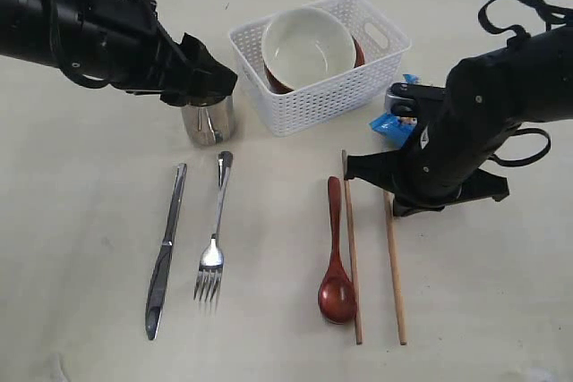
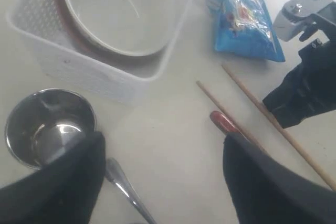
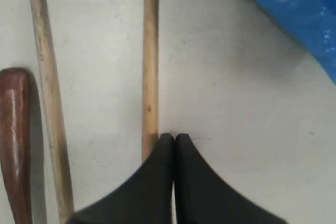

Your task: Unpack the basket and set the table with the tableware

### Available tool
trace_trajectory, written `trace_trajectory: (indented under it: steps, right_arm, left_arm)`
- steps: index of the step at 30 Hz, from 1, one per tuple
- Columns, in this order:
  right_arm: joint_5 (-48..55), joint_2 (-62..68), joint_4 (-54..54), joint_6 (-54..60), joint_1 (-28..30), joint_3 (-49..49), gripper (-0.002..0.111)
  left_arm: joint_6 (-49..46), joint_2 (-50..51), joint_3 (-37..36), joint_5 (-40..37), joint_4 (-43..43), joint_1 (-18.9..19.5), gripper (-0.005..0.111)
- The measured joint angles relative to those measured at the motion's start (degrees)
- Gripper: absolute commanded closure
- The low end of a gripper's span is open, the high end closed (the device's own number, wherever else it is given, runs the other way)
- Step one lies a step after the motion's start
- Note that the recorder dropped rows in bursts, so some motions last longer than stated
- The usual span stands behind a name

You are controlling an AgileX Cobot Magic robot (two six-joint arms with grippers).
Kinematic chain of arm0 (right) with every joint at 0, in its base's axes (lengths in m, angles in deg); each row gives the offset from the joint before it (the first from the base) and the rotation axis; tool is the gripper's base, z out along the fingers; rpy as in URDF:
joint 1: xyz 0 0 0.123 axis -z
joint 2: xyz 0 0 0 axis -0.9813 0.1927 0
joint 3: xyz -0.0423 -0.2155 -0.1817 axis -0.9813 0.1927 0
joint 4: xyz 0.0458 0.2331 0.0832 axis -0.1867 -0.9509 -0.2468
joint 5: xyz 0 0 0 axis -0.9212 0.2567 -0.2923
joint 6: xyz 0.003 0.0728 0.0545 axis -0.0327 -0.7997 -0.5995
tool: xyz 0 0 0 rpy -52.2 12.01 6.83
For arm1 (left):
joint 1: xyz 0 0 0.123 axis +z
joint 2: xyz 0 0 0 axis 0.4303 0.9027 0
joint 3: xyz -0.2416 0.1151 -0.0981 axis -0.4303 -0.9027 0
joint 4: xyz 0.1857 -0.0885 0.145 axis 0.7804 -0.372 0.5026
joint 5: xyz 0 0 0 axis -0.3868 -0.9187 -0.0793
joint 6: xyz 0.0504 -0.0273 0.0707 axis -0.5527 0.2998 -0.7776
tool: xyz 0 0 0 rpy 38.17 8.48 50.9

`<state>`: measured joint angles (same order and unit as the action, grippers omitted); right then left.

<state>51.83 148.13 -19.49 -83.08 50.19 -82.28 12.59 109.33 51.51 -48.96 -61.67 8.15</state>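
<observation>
The white basket (image 1: 313,106) stands toward the far edge of the desk (image 1: 81,319), about mid-width. The cream bowl (image 1: 309,46) sits inside it over a brown plate (image 1: 277,84). Nearer the front edge, the knife (image 1: 166,252), fork (image 1: 215,239), wooden spoon (image 1: 336,261) and two chopsticks (image 1: 353,257) lie side by side, pointing front to back. The steel cup (image 1: 208,123) stands upright beside the basket, toward the left edge. The left fingers (image 2: 63,182) hang high above the desk, spread wide and holding nothing. The right fingers (image 3: 163,182) are clenched together and empty, their tips down at the desk against the outer chopstick. A blue bag (image 1: 392,124) lies beside the basket, toward the right edge.
</observation>
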Motion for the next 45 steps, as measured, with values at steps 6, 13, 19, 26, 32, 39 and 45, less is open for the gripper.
trace_trajectory:
  steps: [6, 13, 19, 26, 32, 39, 45]
  right_arm:
    - [-0.39, 0.09, 0.00, -1.99, -2.80, 0.20, 0.109]
    - [-0.69, 0.09, -0.22, -4.60, -5.32, 0.20, 0.109]
    - [1.93, 0.09, -0.34, -5.79, -5.94, 0.20, 0.109]
    - [3.54, 0.09, -0.34, -7.45, -8.13, 0.20, 0.109]
    - [3.54, -0.03, -0.34, -9.62, -9.50, 0.20, 0.109]
    - [2.73, -4.84, 0.44, -10.09, -9.48, 0.20, 0.109]
    - [2.93, -13.26, 9.83, -5.94, 1.19, -6.46, 0.109]
  left_arm:
    - [0.00, 0.00, 0.00, -0.28, 0.00, 0.00, 0.046]
    - [0.00, 0.00, 0.00, -0.42, 0.00, 0.00, 0.046]
    - [0.00, 0.00, 0.00, -0.59, 0.00, 0.00, 0.046]
    - [0.00, 0.00, 0.00, -0.82, 0.00, 0.00, 0.046]
    - [0.00, 0.00, 0.00, -0.82, 0.00, 0.00, 0.046]
    - [0.00, 0.00, 0.00, -0.82, 0.13, 0.00, 0.046]
    - [0.00, 0.00, 0.00, 0.65, 0.50, 0.00, 0.041]
